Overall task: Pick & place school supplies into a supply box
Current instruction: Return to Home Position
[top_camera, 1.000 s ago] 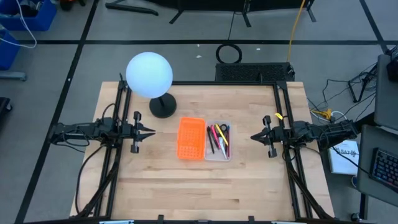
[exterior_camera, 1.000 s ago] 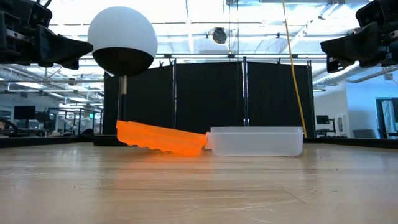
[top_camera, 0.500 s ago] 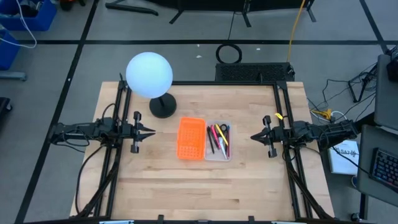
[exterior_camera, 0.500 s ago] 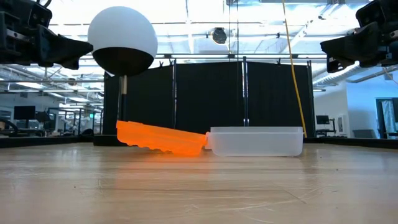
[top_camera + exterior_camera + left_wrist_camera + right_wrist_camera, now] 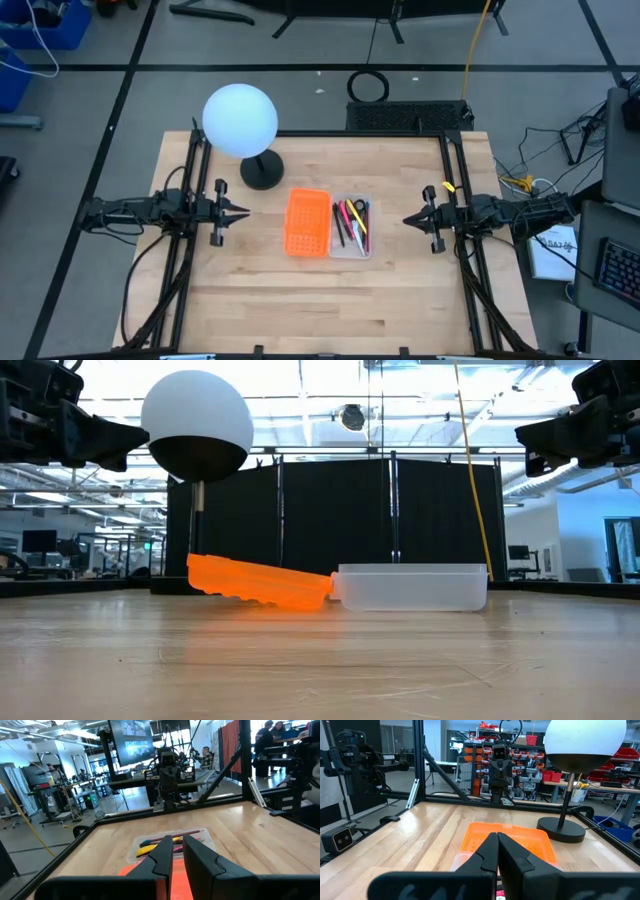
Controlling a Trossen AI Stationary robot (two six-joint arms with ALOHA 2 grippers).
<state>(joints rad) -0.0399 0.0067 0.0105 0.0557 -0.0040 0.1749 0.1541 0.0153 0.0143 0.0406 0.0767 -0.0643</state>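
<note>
Worktop (image 5: 320, 300): pale wood planks, black frame rails.
Supply box (image 5: 351, 227): centre, pens inside, touching orange tray (image 5: 308, 222).
Left gripper (image 5: 243, 211): centre-left, fingers slightly apart, empty.
Right gripper (image 5: 408, 221): centre-right, fingers together, empty.
Room: grey floor, globe lamp (image 5: 241, 121) upper left.

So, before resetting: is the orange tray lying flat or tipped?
Tipped. In the low view the orange tray slopes, one end raised, its lower end against the clear supply box.

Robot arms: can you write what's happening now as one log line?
left tool: slightly open, hovering left | right tool: shut, hovering right | school supplies: in supply box | orange tray: beside box
</note>
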